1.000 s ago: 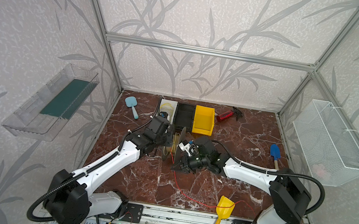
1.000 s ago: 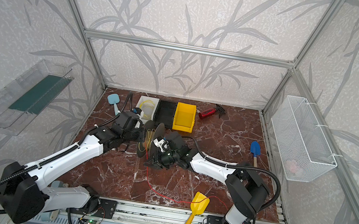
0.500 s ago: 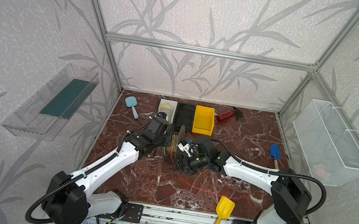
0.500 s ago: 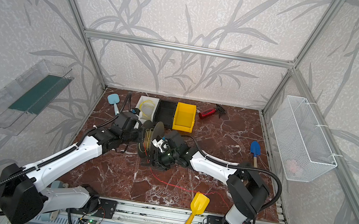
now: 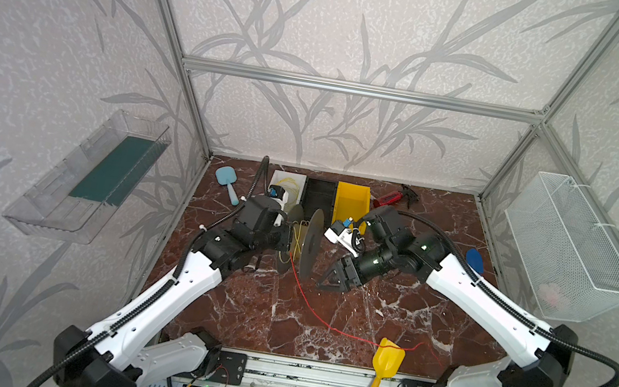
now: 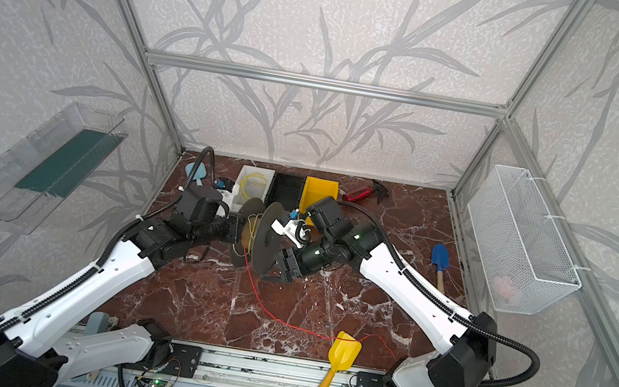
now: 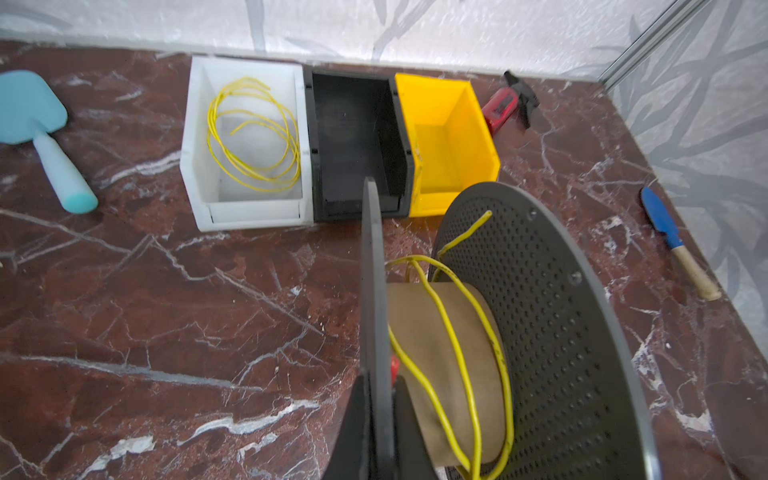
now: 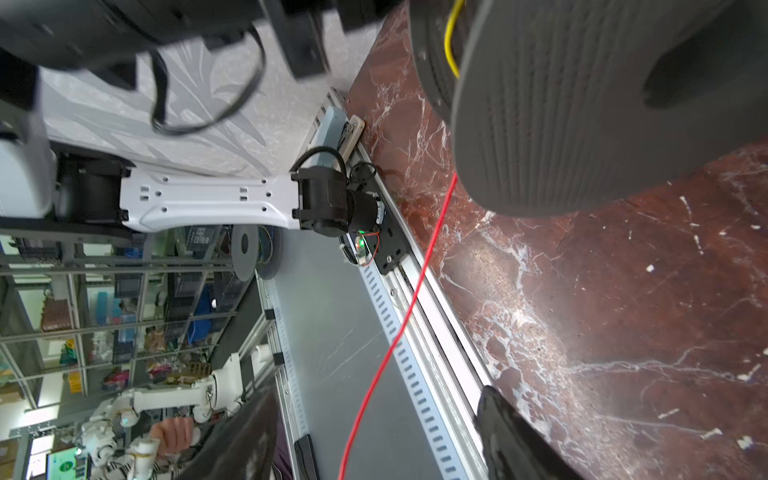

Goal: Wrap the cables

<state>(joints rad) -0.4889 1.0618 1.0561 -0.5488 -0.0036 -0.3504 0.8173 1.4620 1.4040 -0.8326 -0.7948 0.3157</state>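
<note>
The grey spool [image 7: 540, 311] is held on edge above the red-brown marble desk [image 7: 166, 311], just in front of the row of bins at the back edge. The left gripper [image 7: 377, 390] is clamped tight on the rim of one flange, a finger on each face. That probably keeps the spool upright and steady while cable goes on.

The spool's flanges are thin, stiff discs, the far one pierced with rows of small holes. Between them sits a smooth brown core [image 7: 415, 332] that looks like cardboard. A glossy yellow cable [image 7: 457, 353] lies around the core in a few slack turns, one end sticking up against the perforated flange.

The red cable [image 8: 411, 291], thin and springy, leaves the spool between the flanges. It trails in loose curves across the desk toward the front edge, passing the yellow scoop [image 5: 389, 358].

The right gripper [image 8: 376, 395] is raised beside the outer flange with its jaws spread wide and nothing in them. The red cable runs below its fingers, untouched, so a fresh pinch further along seems likely.

A second yellow cable [image 7: 253, 122] lies coiled in the white bin [image 7: 245, 216], not yet wound.
</note>
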